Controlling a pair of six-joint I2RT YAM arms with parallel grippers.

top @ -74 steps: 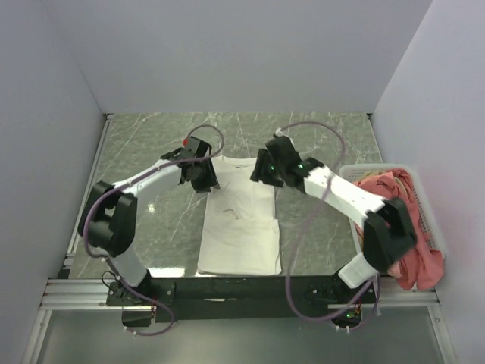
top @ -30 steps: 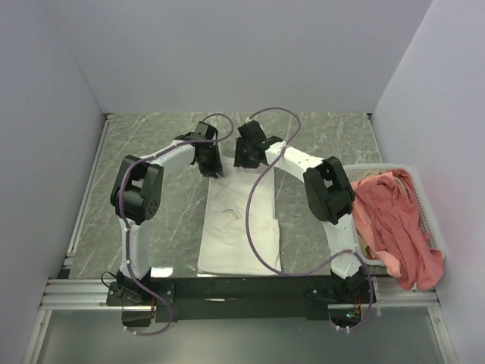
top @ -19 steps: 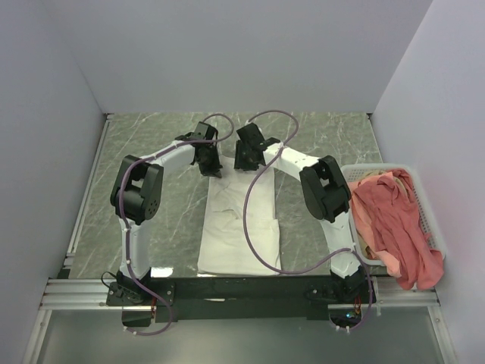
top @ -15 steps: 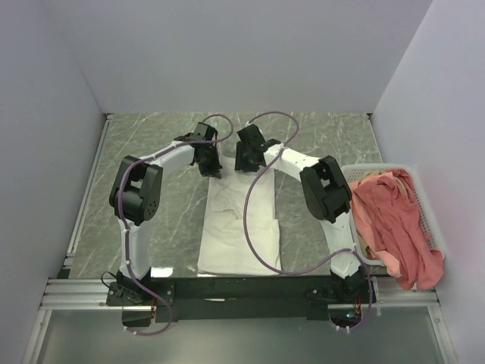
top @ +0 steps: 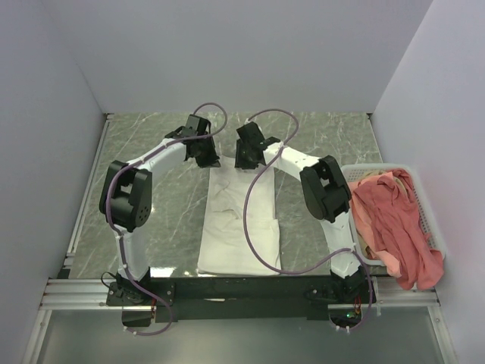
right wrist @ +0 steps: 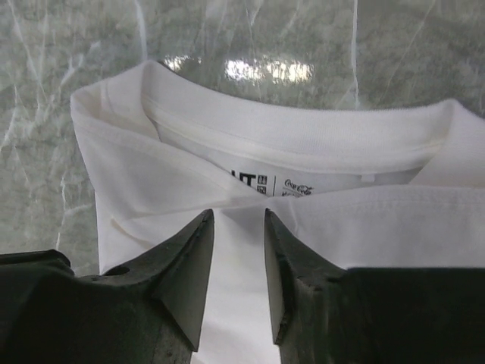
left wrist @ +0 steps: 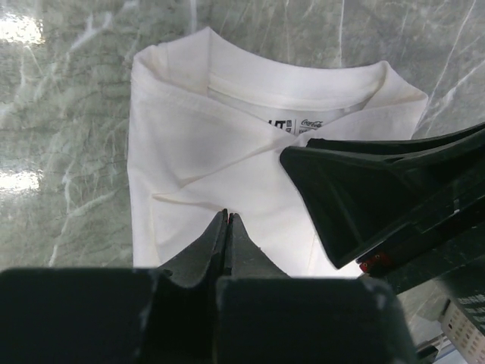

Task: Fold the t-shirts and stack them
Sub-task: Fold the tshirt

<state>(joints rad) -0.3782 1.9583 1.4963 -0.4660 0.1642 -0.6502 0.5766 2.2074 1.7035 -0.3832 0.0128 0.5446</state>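
A white t-shirt, folded into a long strip, lies in the middle of the table with its collar at the far end. Both grippers are at that collar end. My left gripper is shut, its tips together over the shirt's left shoulder where a crease runs up to them; no cloth shows between them. My right gripper is open just below the neck label, fingers either side of the shirt's middle fold. Salmon-pink t-shirts are heaped in the basket.
A white slatted basket stands at the table's right edge, the pink cloth spilling over its near side. The right gripper's black body fills the right of the left wrist view. Green marble table shows around the shirt; grey walls enclose three sides.
The left jaws have closed fully, and the left arm's elbow has swung outward to the left. The right jaws have narrowed a little. The shirt lies as before.
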